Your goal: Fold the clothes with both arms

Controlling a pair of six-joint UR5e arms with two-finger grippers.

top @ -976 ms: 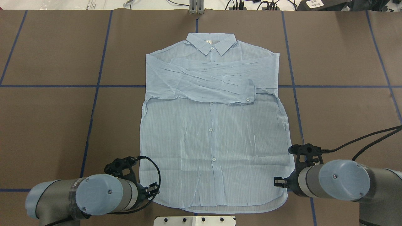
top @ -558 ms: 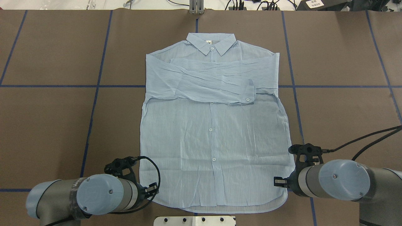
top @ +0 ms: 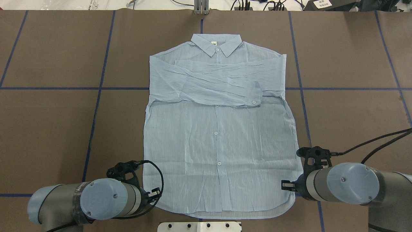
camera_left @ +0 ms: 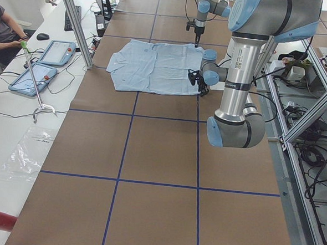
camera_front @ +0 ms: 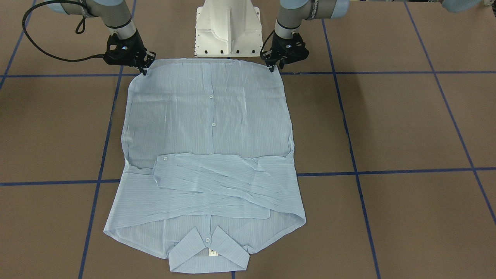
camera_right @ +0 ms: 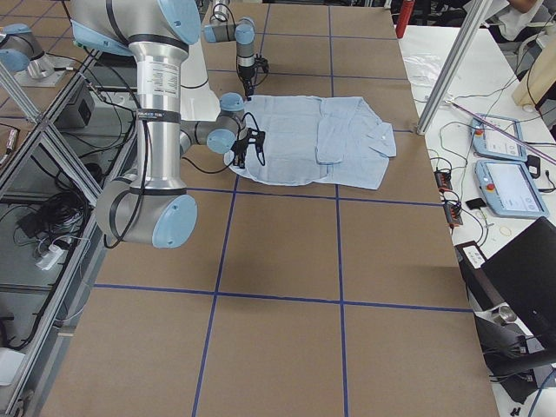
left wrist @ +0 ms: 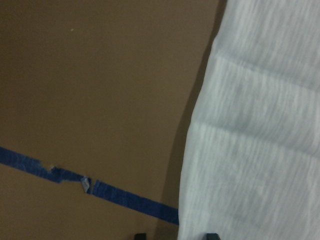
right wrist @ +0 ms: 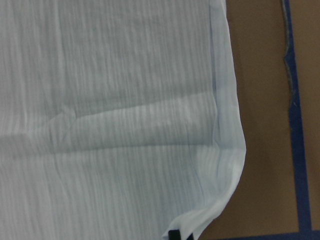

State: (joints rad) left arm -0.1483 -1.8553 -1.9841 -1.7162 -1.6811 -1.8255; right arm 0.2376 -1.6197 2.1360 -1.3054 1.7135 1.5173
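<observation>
Overhead exterior view: the pale blue striped shirt [top: 219, 145] lies flat and front up on the middle of the brown worktop [top: 48, 129]. Its collar [top: 216, 43] is toward 12 o'clock. Its rounded hem [top: 225, 215] is toward 6 o'clock, near the white base block [camera_front: 228, 29]. Both sleeves [top: 212, 80] are folded across the chest, one over the other, and the upper cuff [top: 256, 95] ends toward 3 o'clock. Small white buttons [top: 216, 132] run down the middle. Blue tape lines [top: 96, 106] divide the worktop into squares.

The left arm [top: 93, 203] is at the hem corner at about 7 o'clock of the shirt, and the right arm [top: 347, 183] is at the corner at about 5 o'clock. In the front-facing view the left gripper [camera_front: 271, 69] and the right gripper [camera_front: 144, 71] both point down, each with its tips at its own corner of the cloth.

In the left wrist view the fingers [left wrist: 212, 235] stand rather wide apart. The edge of the shirt runs between them, with one tip over bare worktop and the other over cloth. In the right wrist view the fingers [right wrist: 173, 234] stand narrow, close together on the rounded hem corner, and they appear to pinch it.
</observation>
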